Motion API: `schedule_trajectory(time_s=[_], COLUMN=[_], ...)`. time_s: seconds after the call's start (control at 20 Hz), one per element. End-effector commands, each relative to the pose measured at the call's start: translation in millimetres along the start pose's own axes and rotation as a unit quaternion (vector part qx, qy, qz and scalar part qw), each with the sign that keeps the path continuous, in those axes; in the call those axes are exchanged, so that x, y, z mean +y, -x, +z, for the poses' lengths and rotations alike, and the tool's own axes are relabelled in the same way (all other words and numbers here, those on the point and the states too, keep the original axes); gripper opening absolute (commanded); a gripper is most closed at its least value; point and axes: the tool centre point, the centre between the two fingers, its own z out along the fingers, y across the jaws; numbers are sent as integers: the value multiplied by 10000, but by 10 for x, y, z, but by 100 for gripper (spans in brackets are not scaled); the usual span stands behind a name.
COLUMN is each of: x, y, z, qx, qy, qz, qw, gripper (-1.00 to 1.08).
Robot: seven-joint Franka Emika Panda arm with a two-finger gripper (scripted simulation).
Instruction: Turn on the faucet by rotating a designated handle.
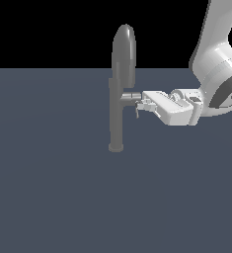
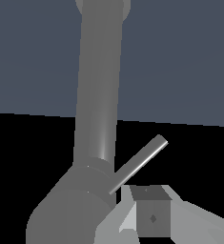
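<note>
1. the faucet (image 1: 117,106) stood upright on the flat grey floor (image 1: 48,197) near the middle of the exterior view, its arched spout (image 1: 124,52) rising above the thin column.
2. the handle (image 1: 130,97) was the short horizontal stub jutting from the column toward the exterior view's right, with a thin lever (image 1: 136,112) hanging just below its end.
3. your gripper (image 1: 140,105) came in level from the exterior view's right and its tip sat right at the stub's end, by the lever; contact could not be confirmed.
4. you could not tell how the claw stood: only one finger (image 2: 151,217) showed clearly at the wrist view's edge, and the exterior view was too small to show any gap.
5. judged by its look, the tap was rigid metal fixed to the floor, so it should not flex or tip; only the handle should turn.
6. the lever looked slim, smooth and probably slippery, so you would do better to push against its side near the free end than to pinch it.
7. the wrist view showed the lever (image 2: 139,162) as a bright rod slanting off the joint, close by the finger, a detail nearly lost in the exterior view.
8. the exterior view alone showed the base (image 1: 116,147), the whole spout and the arm's approach.
</note>
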Motion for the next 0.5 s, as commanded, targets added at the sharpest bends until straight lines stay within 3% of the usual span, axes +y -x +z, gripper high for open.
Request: schedule_trajectory(time_s=[0.0,0.45], x=[-52,-151], y=[-198,-529], z=[34,31], qx=[17,18], qy=[-31,-80], qz=[103,277], qw=[9999,9996], gripper=[-100,-100])
